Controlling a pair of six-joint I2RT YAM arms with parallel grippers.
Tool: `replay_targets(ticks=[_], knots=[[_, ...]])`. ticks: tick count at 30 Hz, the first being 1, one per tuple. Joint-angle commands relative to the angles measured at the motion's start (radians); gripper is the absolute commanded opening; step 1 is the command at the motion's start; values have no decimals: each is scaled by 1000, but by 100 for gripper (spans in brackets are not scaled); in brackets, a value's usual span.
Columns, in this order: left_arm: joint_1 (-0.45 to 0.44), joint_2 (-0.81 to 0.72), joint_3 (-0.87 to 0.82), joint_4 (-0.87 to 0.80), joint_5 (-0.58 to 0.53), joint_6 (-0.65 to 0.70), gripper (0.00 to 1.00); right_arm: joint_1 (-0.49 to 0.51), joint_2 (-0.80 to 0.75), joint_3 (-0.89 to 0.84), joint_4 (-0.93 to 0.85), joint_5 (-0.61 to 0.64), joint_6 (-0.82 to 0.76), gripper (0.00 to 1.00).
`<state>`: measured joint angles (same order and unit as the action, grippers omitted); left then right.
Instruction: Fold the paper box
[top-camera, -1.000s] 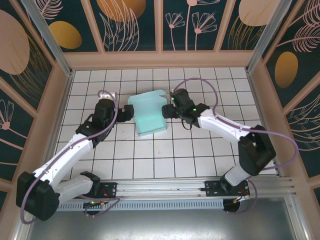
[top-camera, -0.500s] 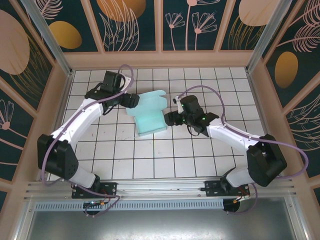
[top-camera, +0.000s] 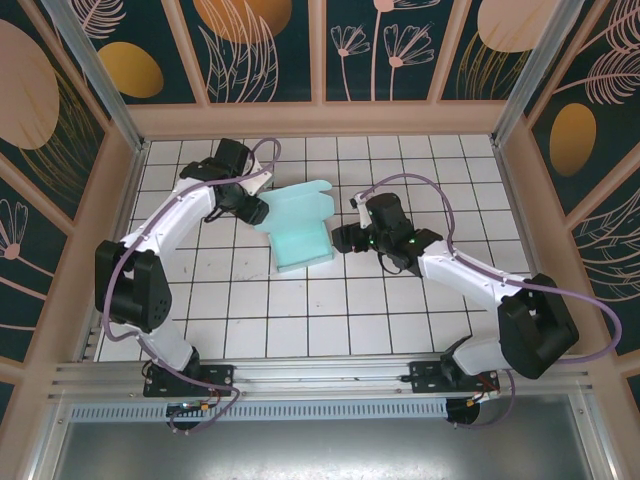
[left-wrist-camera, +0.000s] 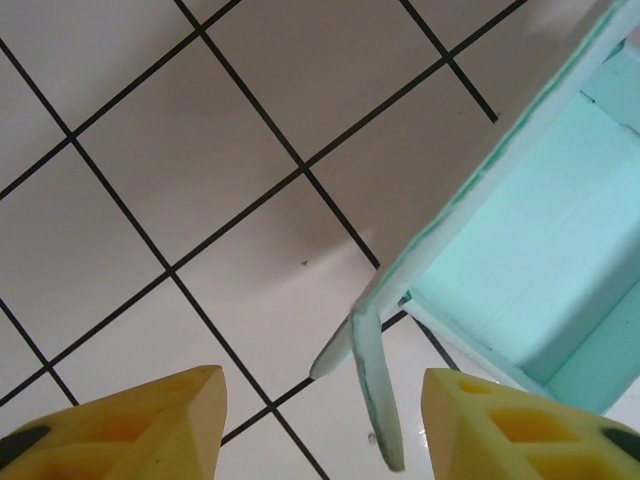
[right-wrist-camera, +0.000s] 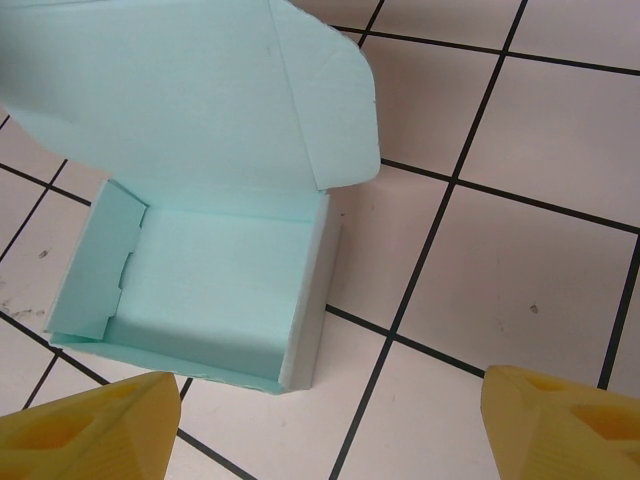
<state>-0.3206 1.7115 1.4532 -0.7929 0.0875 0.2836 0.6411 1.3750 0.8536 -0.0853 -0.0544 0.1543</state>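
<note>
The left gripper (top-camera: 256, 210) was found at the far left corner of the paper box (top-camera: 303, 240), with its fingers spread partway. In the left wrist view a loose side flap (left-wrist-camera: 372, 400) was seen standing between them, nearer one finger than the other, and no contact could be made out. The box was set near the middle of the tiled table (top-camera: 400, 320), its long axis running from far to near. Its lid (right-wrist-camera: 180, 90) was raised at the far end and its tray left open. The right gripper (top-camera: 338, 238) was held just beside the tray's right wall, apart from it, with its fingers spread wide. The left arm was judged the nearer, and the coming move was judged to turn on the flap lying within its gap.
</note>
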Motion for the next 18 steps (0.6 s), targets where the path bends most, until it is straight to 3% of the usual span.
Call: replay_targets(ticks=[1, 3, 8, 12, 18], knots=[[11, 46, 35, -35, 39, 45, 47, -6, -30, -13, 23, -3, -17, 79], [20, 60, 42, -43, 58, 49, 40, -6, -31, -13, 20, -1, -19, 79], [25, 96, 63, -69, 87, 60, 38, -6, -30, -14, 23, 7, -19, 79], [27, 106, 63, -69, 86, 61, 21, -7, -28, -13, 23, 8, -16, 79], [28, 100, 68, -68, 94, 70, 14, -6, -20, -7, 19, 11, -18, 79]])
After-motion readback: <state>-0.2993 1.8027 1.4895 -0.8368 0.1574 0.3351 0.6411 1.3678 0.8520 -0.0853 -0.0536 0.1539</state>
